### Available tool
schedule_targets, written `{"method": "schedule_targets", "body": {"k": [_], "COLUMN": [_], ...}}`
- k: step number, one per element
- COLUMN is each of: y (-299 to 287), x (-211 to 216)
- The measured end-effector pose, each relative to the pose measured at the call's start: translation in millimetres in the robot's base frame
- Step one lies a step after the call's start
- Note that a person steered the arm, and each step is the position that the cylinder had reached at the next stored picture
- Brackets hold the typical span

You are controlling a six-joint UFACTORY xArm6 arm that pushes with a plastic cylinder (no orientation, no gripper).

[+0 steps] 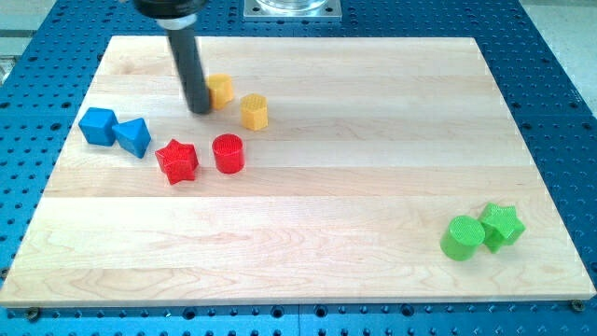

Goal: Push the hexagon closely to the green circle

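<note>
A yellow hexagon (254, 111) stands at the upper left of the wooden board (354, 112). A second yellow block (222, 90), its shape unclear, sits just up and left of it, partly hidden by my rod. My tip (201, 110) is on the board touching or almost touching that second yellow block's left side, and a short gap left of the hexagon. The green circle (462, 237) sits far away at the lower right, touching a green star (503, 225) on its right.
A red star (176, 161) and a red circle (228, 153) lie just below my tip. A blue cube (97, 125) and a blue triangle (133, 137) sit at the view's left. A perforated blue table (28, 299) surrounds the board.
</note>
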State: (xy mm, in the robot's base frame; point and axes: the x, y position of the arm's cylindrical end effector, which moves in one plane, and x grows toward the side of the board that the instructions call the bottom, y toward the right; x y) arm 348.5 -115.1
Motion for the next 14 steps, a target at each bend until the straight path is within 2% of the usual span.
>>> {"method": "schedule_targets", "body": {"k": [1,2,3,4,5,6,7,9,10,11,12,13,14], "y": [-37,-26,12,19,27,72,144,184,234,182,229,259,248], "x": [-23,-48,-53,-2,23,43,65,99,130,121,162,165,160]}}
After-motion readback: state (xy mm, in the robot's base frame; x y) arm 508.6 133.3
